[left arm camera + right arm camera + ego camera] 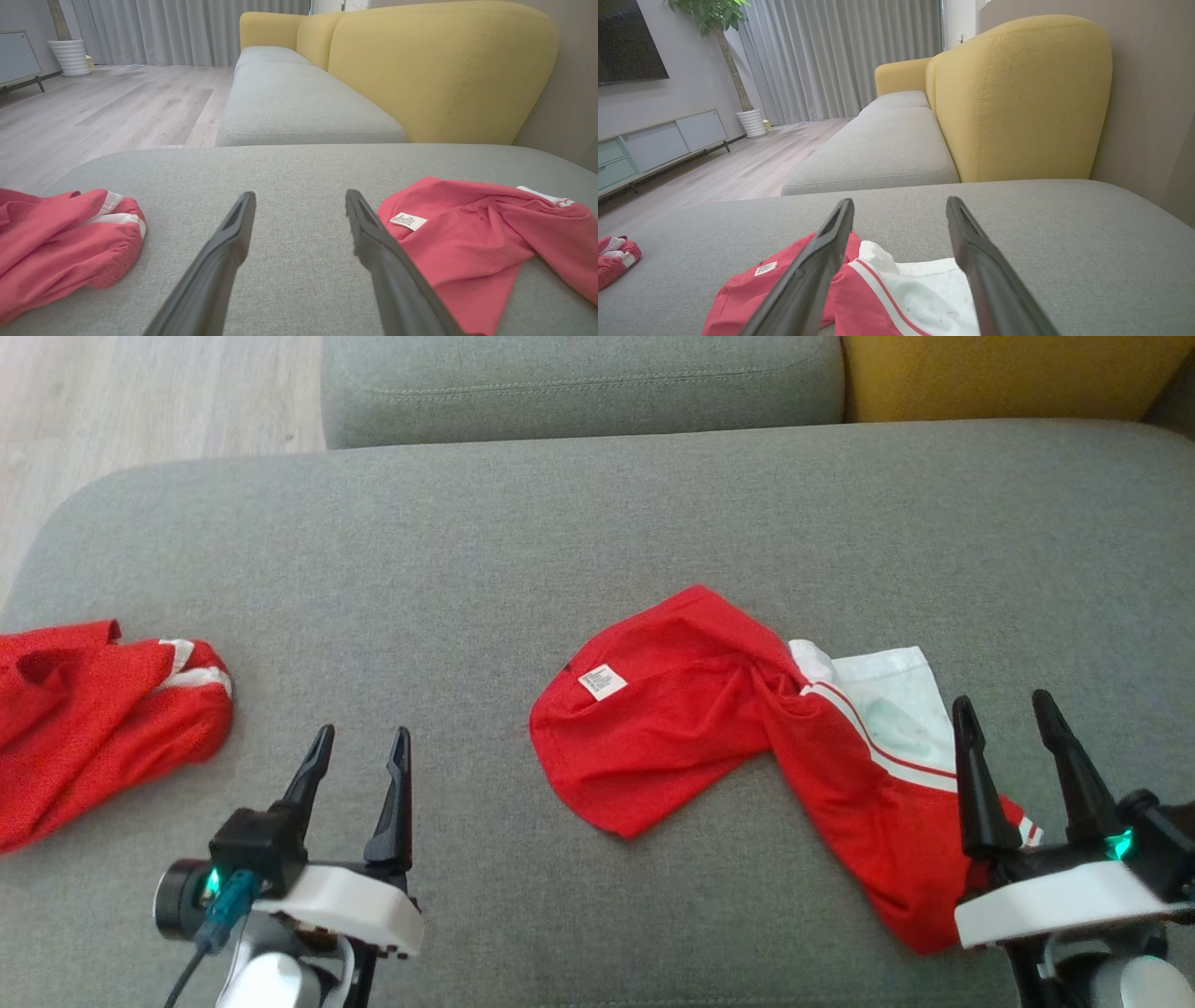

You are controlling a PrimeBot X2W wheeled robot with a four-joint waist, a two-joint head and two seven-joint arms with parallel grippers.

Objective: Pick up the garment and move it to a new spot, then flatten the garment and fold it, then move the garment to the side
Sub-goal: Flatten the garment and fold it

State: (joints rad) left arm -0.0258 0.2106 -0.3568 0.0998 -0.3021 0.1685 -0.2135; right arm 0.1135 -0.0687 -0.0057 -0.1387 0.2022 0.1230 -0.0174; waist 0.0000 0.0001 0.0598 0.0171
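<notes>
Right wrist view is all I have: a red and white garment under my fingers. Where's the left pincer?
Observer: The left pincer is open over bare cushion, left of the garment, touching nothing.
Operator: How far does the garment run toward the robot?
Observer: Its red end runs back past the right pincer and ends beside that pincer's white base.
</notes>
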